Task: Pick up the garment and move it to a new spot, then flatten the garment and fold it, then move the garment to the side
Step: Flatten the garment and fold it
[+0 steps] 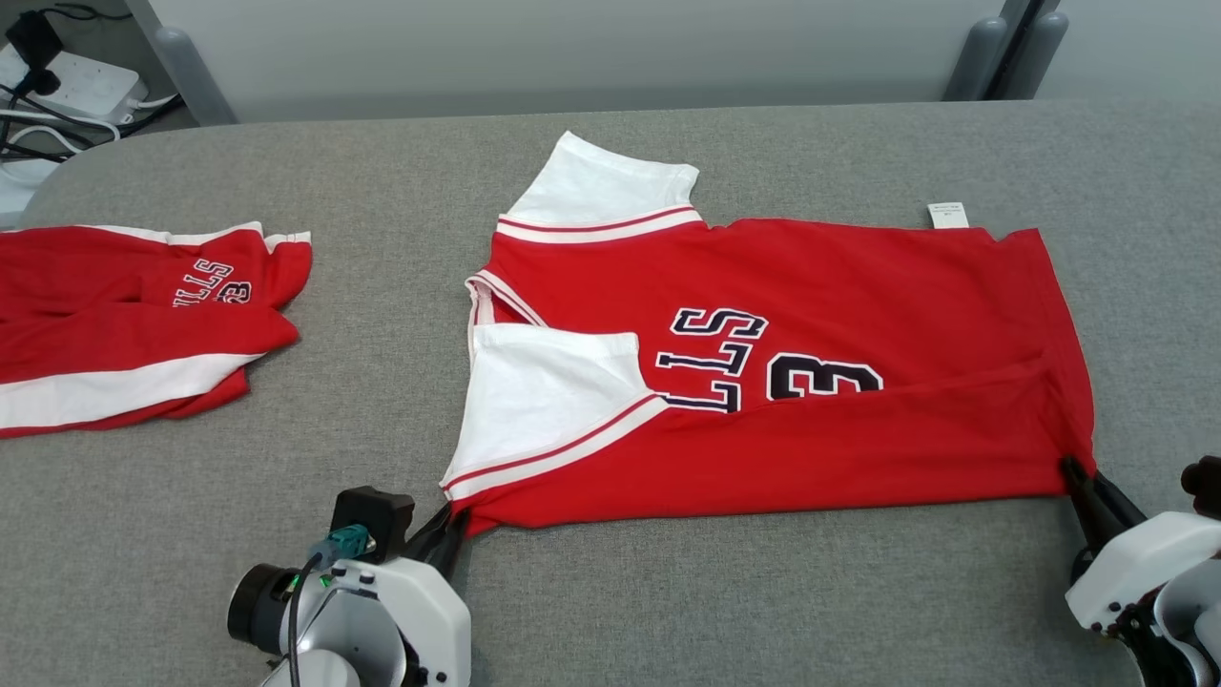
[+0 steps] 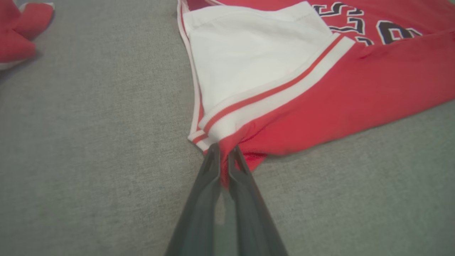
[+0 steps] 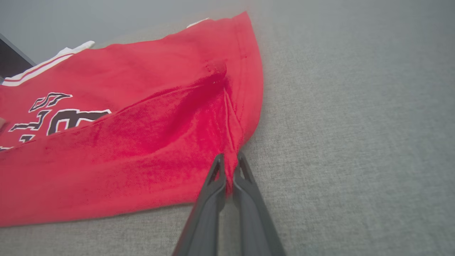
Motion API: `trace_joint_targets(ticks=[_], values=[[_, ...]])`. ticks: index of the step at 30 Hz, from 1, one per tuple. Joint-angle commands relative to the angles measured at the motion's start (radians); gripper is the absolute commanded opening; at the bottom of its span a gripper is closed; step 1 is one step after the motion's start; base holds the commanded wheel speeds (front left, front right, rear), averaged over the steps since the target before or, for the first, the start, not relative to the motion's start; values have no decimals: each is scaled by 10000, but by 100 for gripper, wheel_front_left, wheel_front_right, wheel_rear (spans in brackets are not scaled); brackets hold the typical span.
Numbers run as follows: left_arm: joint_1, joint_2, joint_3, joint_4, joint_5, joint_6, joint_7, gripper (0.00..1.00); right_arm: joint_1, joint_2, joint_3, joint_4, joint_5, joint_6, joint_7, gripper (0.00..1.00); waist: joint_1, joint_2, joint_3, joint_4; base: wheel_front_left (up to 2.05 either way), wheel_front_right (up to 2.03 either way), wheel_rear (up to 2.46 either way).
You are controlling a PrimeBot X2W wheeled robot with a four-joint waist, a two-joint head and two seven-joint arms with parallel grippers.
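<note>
Pinching garment [image 1: 820,277] at 2 corners

Grey fabric-covered table [image 1: 668,611], pale wall [image 1: 572,38] behind; white power strip [image 1: 76,81], cables [image 1: 48,116] upper left

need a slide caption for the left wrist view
The left hand shut on a corner of the red jersey, beside its white sleeve, on the grey tabletop.

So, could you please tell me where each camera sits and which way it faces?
Head: looks down across the table at the jersey; left gripper and right gripper at bottom.
Left wrist: looks along its fingers, pinching the jersey's sleeve-side corner.
Right wrist: along its fingers, pinching the hem corner.
Shared: both wrists see the lettering.
</note>
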Motion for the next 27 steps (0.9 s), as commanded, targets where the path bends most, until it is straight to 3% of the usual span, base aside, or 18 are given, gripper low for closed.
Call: trace_joint_targets(ticks=[1, 9, 14, 21, 27], values=[[107, 367, 367, -620, -75, 156, 226, 0, 364, -443, 238, -306, 169, 12, -176, 0, 0, 0, -45, 5, 0, 0, 0], [1384, 1097, 373, -3491, -180, 682, 1792, 0, 1121, -1429, 859, -1353, 834, 12, -111, 0, 0, 0, -122, 92, 0, 0, 0], [1811, 1209, 254, -4648, -332, 799, 2398, 0, 1606, -2046, 999, -1935, 1237, 12, -25, 0, 0, 0, 36, 92, 0, 0, 0], [2285, 1368, 107, -5642, -467, 1026, 3201, 0, 2056, -2595, 1055, -2436, 1554, 12, 155, 0, 0, 0, 195, -101, 0, 0, 0], [2311, 1504, 95, -5514, -493, 1054, 3445, 0, 2021, -2601, 1065, -2366, 1486, 12, 211, 0, 0, 0, 246, -202, 0, 0, 0]])
